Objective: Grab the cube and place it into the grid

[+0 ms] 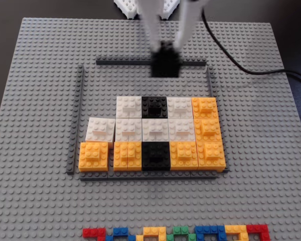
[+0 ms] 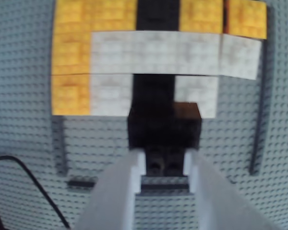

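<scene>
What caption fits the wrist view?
Gripper holding the black cube just short of the grid.

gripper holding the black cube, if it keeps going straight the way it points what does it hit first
Probably the black block in the grid's nearest row: in the wrist view the gripper, shut on the cube, points straight at it. Height is unclear, so it might pass over.

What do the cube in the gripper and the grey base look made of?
The cube: apparently hard moulded plastic, black, slightly glossy, like the studded blocks in the grid. The baseplate: likely the same plastic, matte grey, covered in regular studs.
</scene>
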